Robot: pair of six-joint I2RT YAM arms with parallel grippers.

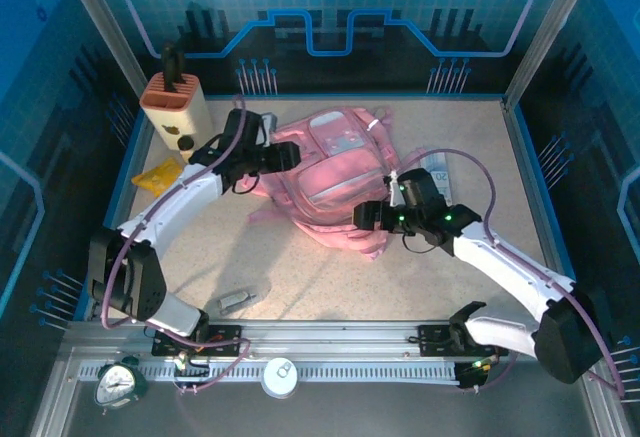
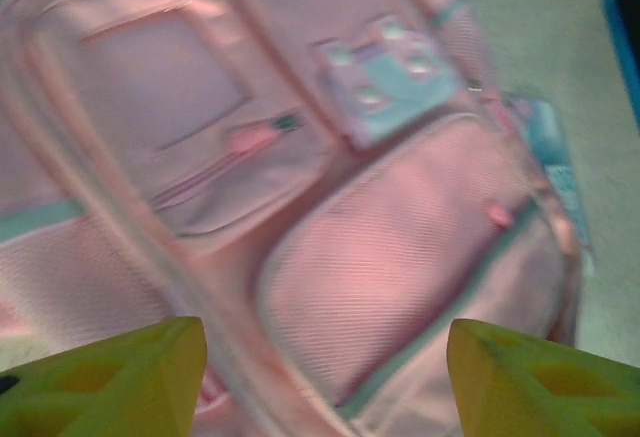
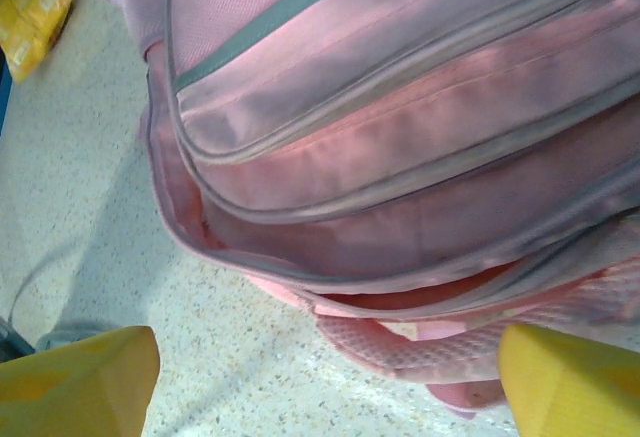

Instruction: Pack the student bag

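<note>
Far left: a tan holder [image 1: 176, 107] is standing upright in the far-left corner. A yellow packet [image 1: 155, 177] is lying flat just in front of it, well apart from the work and probably waiting to be packed.

Left gripper [image 1: 285, 157]: it is hovering over the far-left side of the bag. In the wrist view the left gripper [image 2: 325, 357] is showing its jaws spread wide with nothing between them. That view is blurred, so the arm is likely moving.

Centre: the student bag [image 1: 335, 172] is lying flat mid-table, pale front pockets up, between the two grippers. Along its near edge the layers are gaping slightly. I take that for an unzipped mouth, but cannot confirm it.

Right gripper [image 1: 372, 219]: it is hanging at the bag's near-right edge, jaws wide apart and empty. Its wrist camera is looking straight along that slack edge. My judgement is that the arms are flanking the bag so one can steady the fabric while the other lifts the opening.

Right: a pale printed item [image 1: 438, 169] is lying just beside the bag. I cannot tell what it is.
</note>
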